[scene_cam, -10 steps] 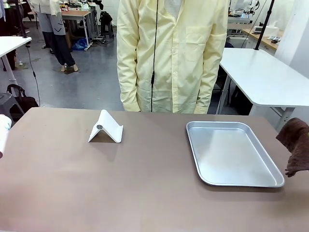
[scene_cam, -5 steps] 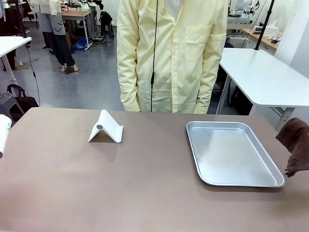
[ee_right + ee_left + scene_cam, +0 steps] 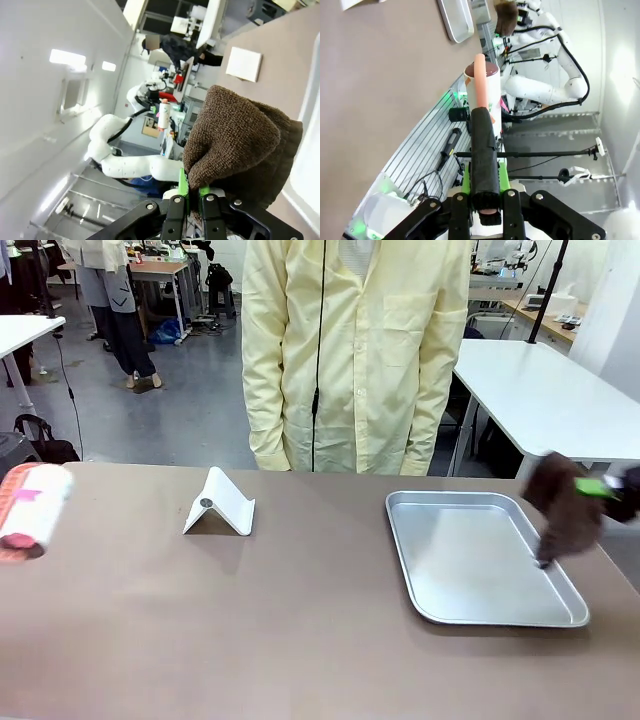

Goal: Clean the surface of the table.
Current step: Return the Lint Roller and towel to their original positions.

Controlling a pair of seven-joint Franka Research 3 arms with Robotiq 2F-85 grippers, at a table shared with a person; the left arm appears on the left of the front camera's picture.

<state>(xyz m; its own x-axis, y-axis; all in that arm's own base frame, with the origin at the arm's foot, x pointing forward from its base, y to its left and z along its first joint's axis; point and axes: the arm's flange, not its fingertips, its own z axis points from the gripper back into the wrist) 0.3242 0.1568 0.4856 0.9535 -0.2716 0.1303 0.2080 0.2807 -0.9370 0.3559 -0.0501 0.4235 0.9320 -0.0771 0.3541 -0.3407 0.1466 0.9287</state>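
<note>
Wide greyish-brown tabletop (image 3: 300,640) across the whole near part of the front view, with a person in a pale yellow coat (image 3: 355,350) standing at its far edge. Silver tray (image 3: 480,558) lying flat on the right half, bare inside. Small white folded stand (image 3: 220,504) upright on the left half, well apart from the tray.

Right claw (image 3: 600,487) in at the right edge, clamped tight on a dark brown towel (image 3: 563,515); towel hanging in a bunch over the tray's right rim, blurred, so contact with the tray cannot be told. Same grip seen from the right wrist: green pads (image 3: 183,183) pinched together on the bottom of the bunched cloth.

Left claw (image 3: 485,210) likewise closed, gripping the black handle of a lint roller (image 3: 482,95), seen from the left wrist with its pink stem and white roll pointing away from the claw. In the front view, white and pink roll at the far left edge, over the tabletop's left end; whether it touches the surface cannot be told.
</note>
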